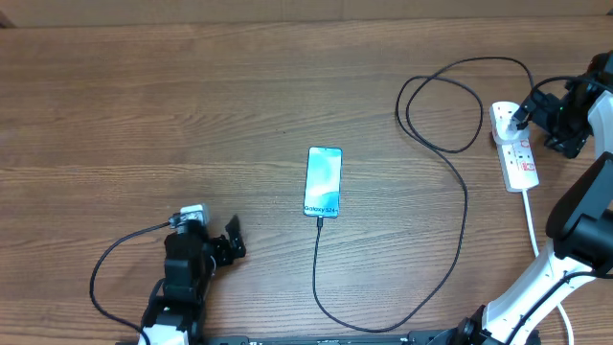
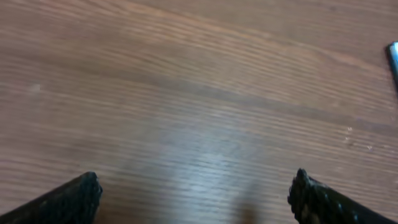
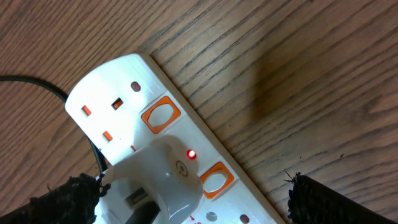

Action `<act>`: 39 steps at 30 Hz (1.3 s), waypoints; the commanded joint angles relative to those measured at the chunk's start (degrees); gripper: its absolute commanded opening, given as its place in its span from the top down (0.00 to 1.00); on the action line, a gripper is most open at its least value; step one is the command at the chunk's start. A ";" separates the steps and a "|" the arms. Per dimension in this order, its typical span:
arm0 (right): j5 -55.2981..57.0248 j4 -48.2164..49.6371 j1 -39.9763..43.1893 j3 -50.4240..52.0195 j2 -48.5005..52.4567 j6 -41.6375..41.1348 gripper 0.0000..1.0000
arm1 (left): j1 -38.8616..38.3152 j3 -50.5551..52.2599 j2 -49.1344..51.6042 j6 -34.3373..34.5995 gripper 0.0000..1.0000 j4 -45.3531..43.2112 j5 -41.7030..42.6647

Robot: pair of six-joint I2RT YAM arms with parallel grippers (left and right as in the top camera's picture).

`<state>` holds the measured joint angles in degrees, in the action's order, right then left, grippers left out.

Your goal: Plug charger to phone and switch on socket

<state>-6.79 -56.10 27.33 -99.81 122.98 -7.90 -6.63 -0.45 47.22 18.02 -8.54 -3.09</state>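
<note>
**Phone cabled, strip lit, both grippers spread**

Phone [image 1: 324,181], slim and rectangular with a pale blue-cyan screen and dark edges, lies flat near the middle of the table, its lettered end toward the robot. The charger [image 1: 465,206], a long thin black cable, meets that end and seems to be seated there, though the overhead view is too coarse to be sure. From there it sweeps toward the robot, curves up the right side and coils in a loop just left of the socket [image 3: 118,93]. That long white power strip lies at the far right, its white cord [image 1: 532,225] trailing toward the robot. A white plug body [image 3: 165,180] sits in the strip between orange-framed rocker switches [image 3: 160,115], and a small red lamp [image 3: 191,154] glows beside it.

The table [image 1: 192,115] is brown wood-grain laminate; nothing of the room shows beyond it.

The left gripper [image 2: 196,183] hangs over bare wood near the left front, fingers wide apart, holding nothing. The right gripper [image 3: 189,186] hovers above the strip's plugged end, fingers spread, grasping nothing.
</note>
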 commanded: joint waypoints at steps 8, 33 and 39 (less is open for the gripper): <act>0.68 0.55 0.04 -1.03 0.37 -0.35 0.00 | 3.04 0.20 -22.67 -6.62 0.00 12.81 -1.11; 0.68 0.52 0.04 -1.03 0.37 -0.35 0.00 | 4.09 0.17 -47.01 -19.32 0.00 12.81 0.11; 0.68 0.55 0.04 -1.03 0.37 -0.35 0.00 | 4.11 0.17 -47.01 -19.32 0.00 12.81 0.11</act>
<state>-6.83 -56.07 27.33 -99.81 122.98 -7.90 -2.52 -0.45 0.84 -0.23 4.32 -3.25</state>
